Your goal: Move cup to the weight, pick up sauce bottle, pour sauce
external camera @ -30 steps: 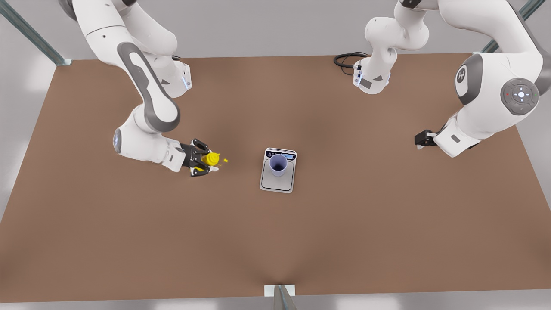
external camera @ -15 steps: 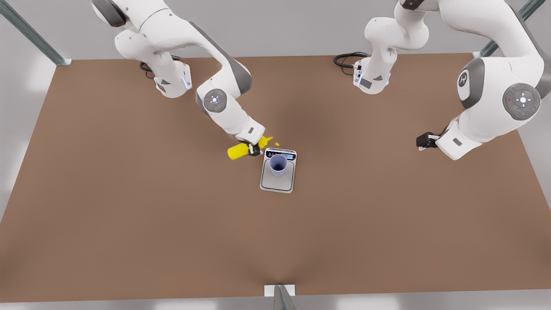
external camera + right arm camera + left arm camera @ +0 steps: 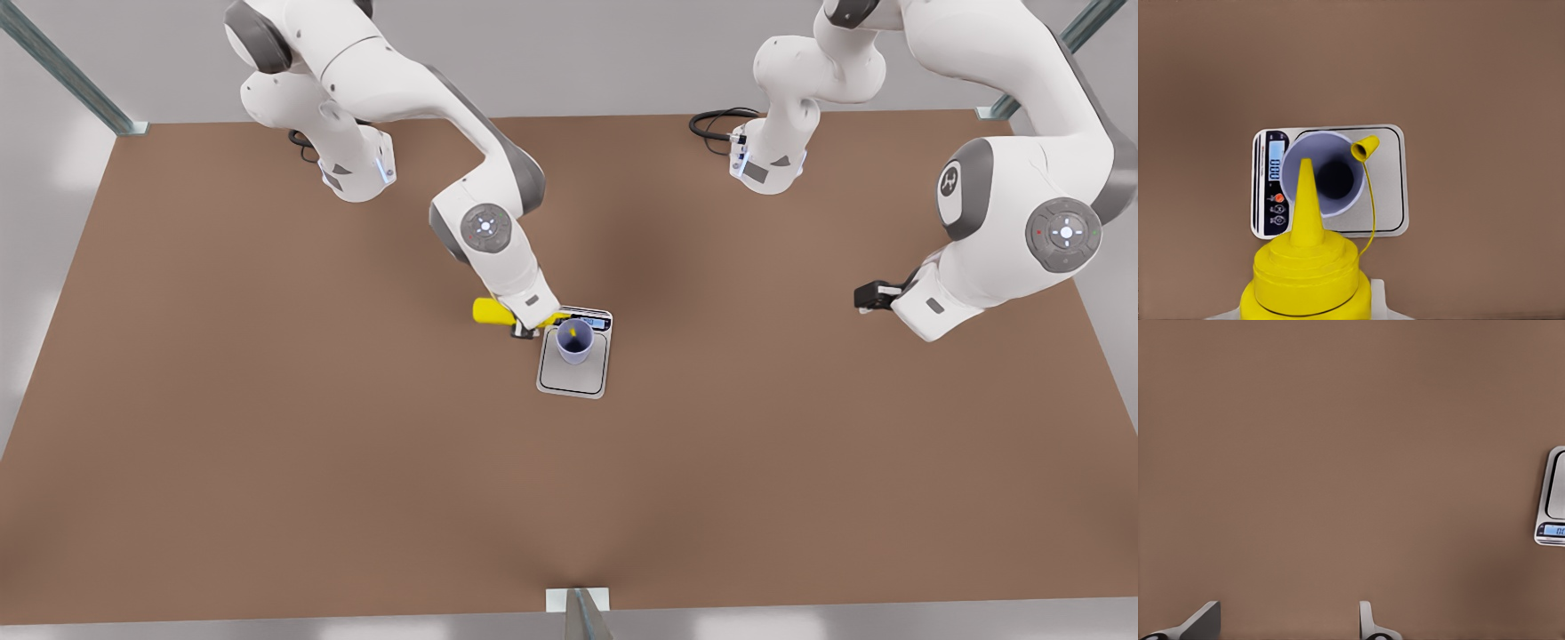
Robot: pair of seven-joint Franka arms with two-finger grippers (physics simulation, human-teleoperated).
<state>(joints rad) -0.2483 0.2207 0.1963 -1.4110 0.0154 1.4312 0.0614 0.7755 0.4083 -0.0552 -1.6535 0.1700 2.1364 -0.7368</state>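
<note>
Yellow sauce bottle [image 3: 1305, 277], conical nozzle, dangling cap

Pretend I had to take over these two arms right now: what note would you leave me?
Right hand: shut on the sauce bottle, tipped, with its nozzle over the cup.
Left hand: open, holding nothing, waiting over bare table off to the front view's right.
Cup stands on the weight, beside its display.
Done: cup placed, bottle picked up.
Left: the pour. Its loose cap hangs at the cup's rim.
</note>
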